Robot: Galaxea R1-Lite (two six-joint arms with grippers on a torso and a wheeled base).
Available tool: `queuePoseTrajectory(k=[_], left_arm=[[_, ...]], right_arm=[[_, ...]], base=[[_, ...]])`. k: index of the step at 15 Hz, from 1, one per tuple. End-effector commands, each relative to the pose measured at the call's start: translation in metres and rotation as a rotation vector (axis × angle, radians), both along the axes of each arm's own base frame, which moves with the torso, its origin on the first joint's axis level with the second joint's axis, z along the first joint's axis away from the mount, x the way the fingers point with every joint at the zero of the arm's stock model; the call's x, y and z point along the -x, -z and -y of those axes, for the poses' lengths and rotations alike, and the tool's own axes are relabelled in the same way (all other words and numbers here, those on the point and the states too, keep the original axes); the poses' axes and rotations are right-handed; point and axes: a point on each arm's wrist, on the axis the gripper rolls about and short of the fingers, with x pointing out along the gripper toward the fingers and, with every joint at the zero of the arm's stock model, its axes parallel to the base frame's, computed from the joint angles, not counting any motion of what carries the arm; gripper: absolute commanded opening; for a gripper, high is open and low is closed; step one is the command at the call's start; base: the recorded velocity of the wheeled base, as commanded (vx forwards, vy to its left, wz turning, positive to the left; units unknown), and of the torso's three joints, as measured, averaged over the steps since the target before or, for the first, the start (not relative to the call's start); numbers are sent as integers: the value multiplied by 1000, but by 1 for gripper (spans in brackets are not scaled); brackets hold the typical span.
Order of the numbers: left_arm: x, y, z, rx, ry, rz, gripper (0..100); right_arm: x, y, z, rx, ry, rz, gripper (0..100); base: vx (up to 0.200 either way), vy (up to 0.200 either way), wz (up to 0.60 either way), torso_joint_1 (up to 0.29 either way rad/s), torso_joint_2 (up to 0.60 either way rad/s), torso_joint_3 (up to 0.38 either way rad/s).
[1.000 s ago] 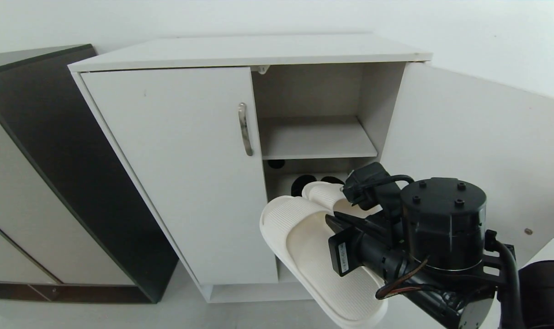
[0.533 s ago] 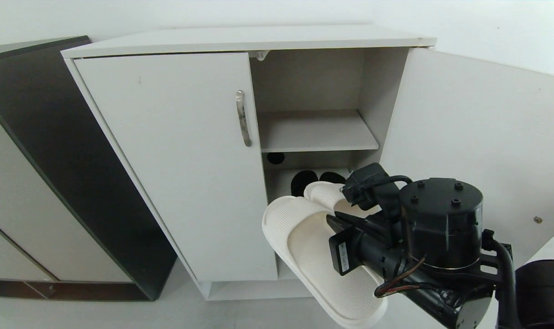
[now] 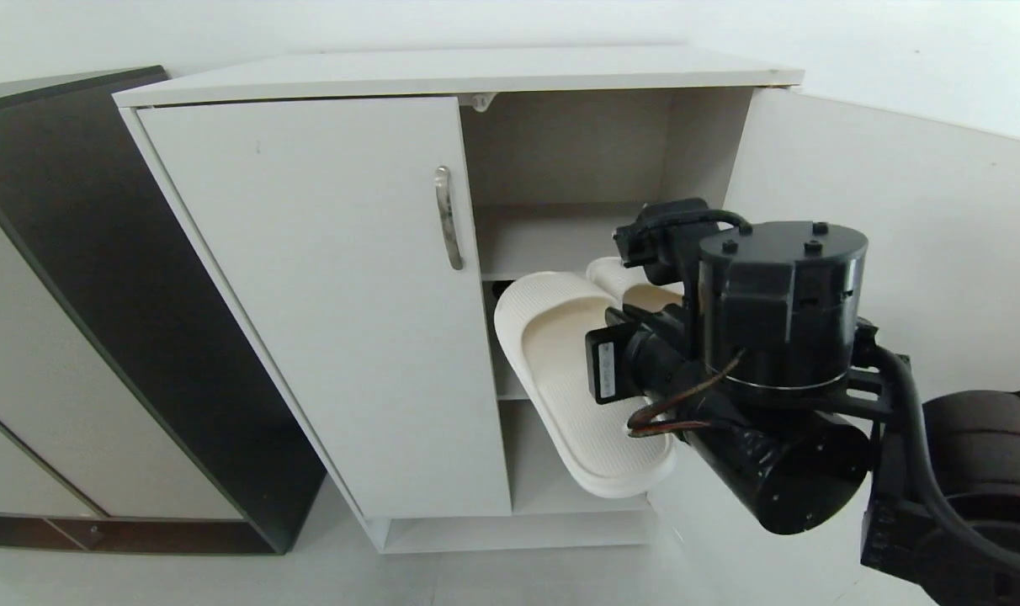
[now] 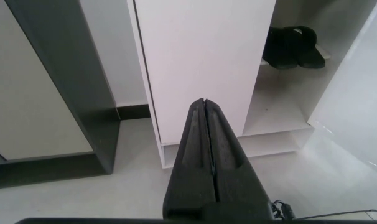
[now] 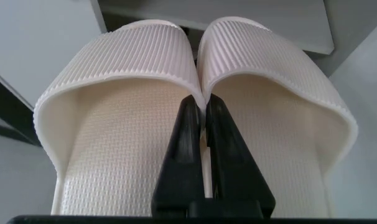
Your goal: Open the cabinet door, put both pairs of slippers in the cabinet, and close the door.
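Observation:
My right gripper is shut on the inner edges of a pair of white slippers, held side by side. In the head view the white slippers hang in front of the open right half of the white cabinet, toes level with the middle shelf. A pair of black slippers lies on the lower shelf inside. The right door stands open and the left door is closed. My left gripper is shut and empty, low in front of the closed left door.
A second cabinet with a dark side and a pale front stands against the wall left of the white cabinet. The left door's metal handle is near the opening's edge. Bare grey floor lies before the cabinet.
The right arm has lifted the white slippers from low in front of the bottom compartment up to the level of the middle shelf. The head camera shifted slightly early on.

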Motion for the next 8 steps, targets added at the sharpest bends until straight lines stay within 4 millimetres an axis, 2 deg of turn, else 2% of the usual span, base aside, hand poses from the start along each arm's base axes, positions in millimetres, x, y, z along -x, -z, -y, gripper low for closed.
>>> queuePoseTrajectory(k=[1, 5, 8], left_arm=[[0, 0, 0, -1, 0, -1, 0], [0, 0, 0, -2, 0, -1, 0], [0, 0, 0, -4, 0, -1, 0]], right_arm=[[-11, -12, -15, -58, 94, -22, 0], [-26, -18, -28, -76, 156, -9, 0], [-41, -12, -35, -13, 215, -24, 0]], base=[[0, 0, 0, 0, 0, 0], [0, 0, 0, 0, 0, 0], [0, 0, 0, 0, 0, 0]])
